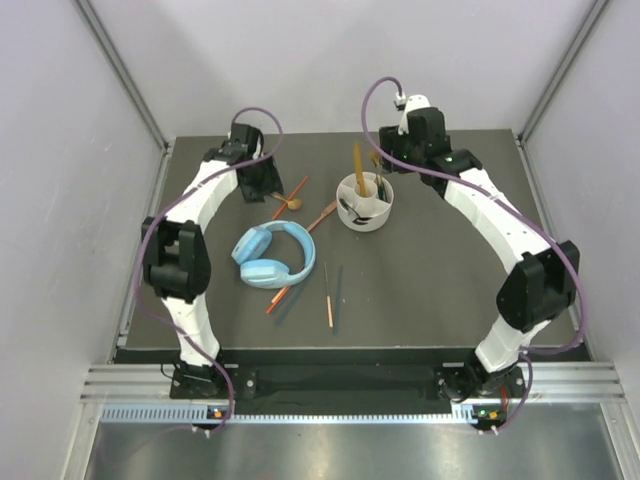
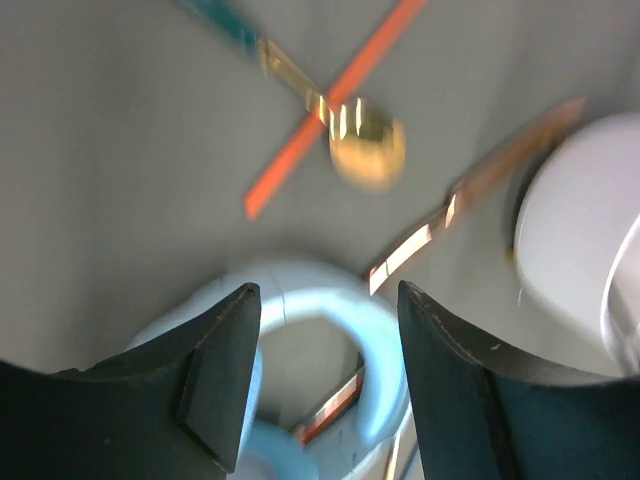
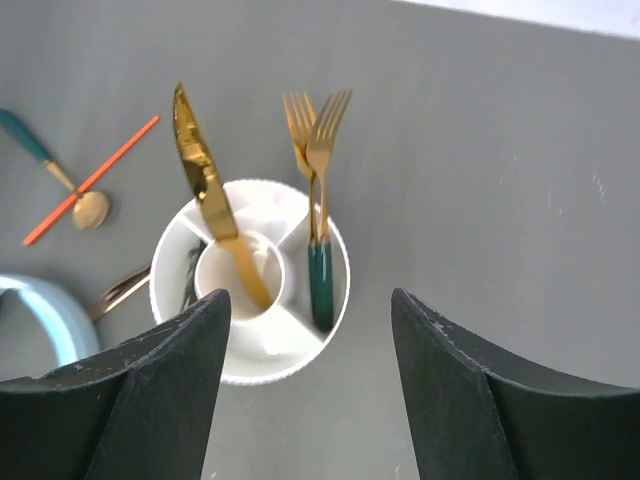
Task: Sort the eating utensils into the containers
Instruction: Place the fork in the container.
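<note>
Headphones point(image 2: 375, 340) are lying near the open, empty left claw point(image 2: 328, 290); right claw point(image 3: 308, 300) is hovering open, empty, near white holder point(image 3: 275, 350).

- The left arm point(image 1: 190, 310), at 9 o'clock of the overhead view, is built of rounded white links joined by bulky black joint housings.
- The right arm point(image 1: 490, 215), at 3 o'clock, is made alike: white tubes, black housings.
- A purple cable point(image 1: 256, 113) is run along the left arm.
- A second purple cable point(image 1: 366, 100) is run along the right arm.
- Black bases point(image 1: 195, 378) are seen at 7 and 5 o'clock.
- The left hand point(image 2: 325, 370) is formed of two dark, matte, curved fingers point(image 2: 215, 385).
- The right hand point(image 3: 310, 390) is fitted with the same broad dark fingers, faintly scuffed.
</note>
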